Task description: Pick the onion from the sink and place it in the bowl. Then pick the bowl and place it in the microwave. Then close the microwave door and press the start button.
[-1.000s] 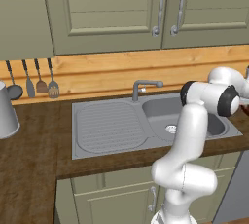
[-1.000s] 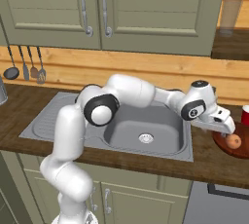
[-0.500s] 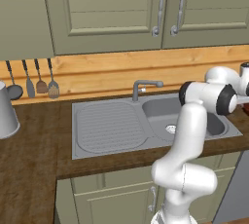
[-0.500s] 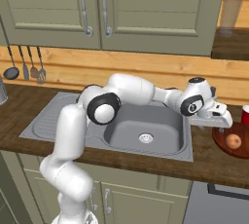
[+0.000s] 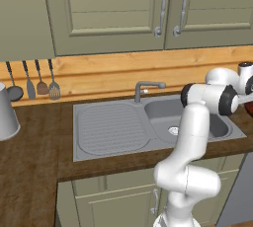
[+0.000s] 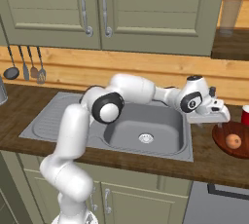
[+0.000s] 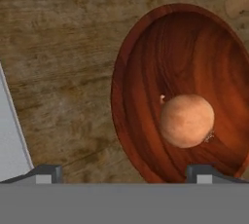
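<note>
The reddish-brown bowl (image 6: 222, 139) stands on the wooden counter right of the sink (image 6: 124, 135). Inside it lies the orange-tan onion (image 6: 234, 141), free of any grip. In the hand view the onion (image 7: 187, 121) rests low in the bowl (image 7: 141, 72), toward its right side. My gripper (image 6: 218, 119) hovers just above the bowl's left rim, open, with nothing between its fingertips (image 7: 46, 173). The sink's edge (image 7: 9, 135) shows at the left of the hand view. The microwave and its door are out of view.
A red cup (image 6: 245, 115) stands behind the bowl, close to my hand. The grey faucet (image 5: 146, 89) rises behind the basin (image 5: 170, 117). Utensils (image 5: 32, 80) hang on the back wall at the left, and a grey pot (image 5: 7, 115) stands on the left counter.
My open hand has lifted and drawn back a little to the left from the bowl. The onion stays in the bowl.
</note>
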